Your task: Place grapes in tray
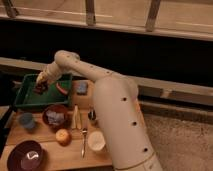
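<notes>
The green tray (25, 101) stands at the back left of the wooden table. The grapes (40, 89), a small dark reddish-purple cluster, are held above the tray near its middle. My gripper (42, 81) is directly above the grapes and holding them, with the arm reaching in from the right.
A slim red chili-like item (62, 89) lies at the tray's right end. A blue-grey block (81, 88) lies beside the tray. In front are a dark red bowl (55, 116), a blue cup (26, 121), an orange fruit (63, 136), a fork (84, 143), a white cup (96, 141) and another dark red bowl (27, 155).
</notes>
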Action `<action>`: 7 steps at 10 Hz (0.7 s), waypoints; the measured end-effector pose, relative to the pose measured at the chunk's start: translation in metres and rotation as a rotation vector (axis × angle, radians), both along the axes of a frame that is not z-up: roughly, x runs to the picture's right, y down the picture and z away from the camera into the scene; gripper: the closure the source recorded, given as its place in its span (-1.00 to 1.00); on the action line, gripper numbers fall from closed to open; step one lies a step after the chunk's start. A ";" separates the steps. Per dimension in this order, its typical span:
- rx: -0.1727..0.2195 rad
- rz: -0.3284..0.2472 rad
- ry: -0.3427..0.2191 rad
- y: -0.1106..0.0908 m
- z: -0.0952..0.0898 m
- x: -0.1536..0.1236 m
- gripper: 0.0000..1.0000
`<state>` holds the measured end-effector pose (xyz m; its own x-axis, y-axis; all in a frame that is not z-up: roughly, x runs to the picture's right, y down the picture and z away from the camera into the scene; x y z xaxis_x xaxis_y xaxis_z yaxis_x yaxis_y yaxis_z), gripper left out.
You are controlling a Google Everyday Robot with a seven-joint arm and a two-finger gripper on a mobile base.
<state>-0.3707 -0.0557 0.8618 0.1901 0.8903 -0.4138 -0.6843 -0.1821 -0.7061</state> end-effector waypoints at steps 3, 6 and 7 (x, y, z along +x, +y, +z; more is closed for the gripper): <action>0.056 -0.108 0.036 0.000 0.004 -0.012 1.00; 0.038 -0.098 0.069 0.007 0.021 -0.010 0.93; 0.016 -0.065 0.085 0.011 0.029 -0.003 0.71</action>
<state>-0.3738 -0.0443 0.8907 0.2124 0.8839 -0.4167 -0.7515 -0.1248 -0.6478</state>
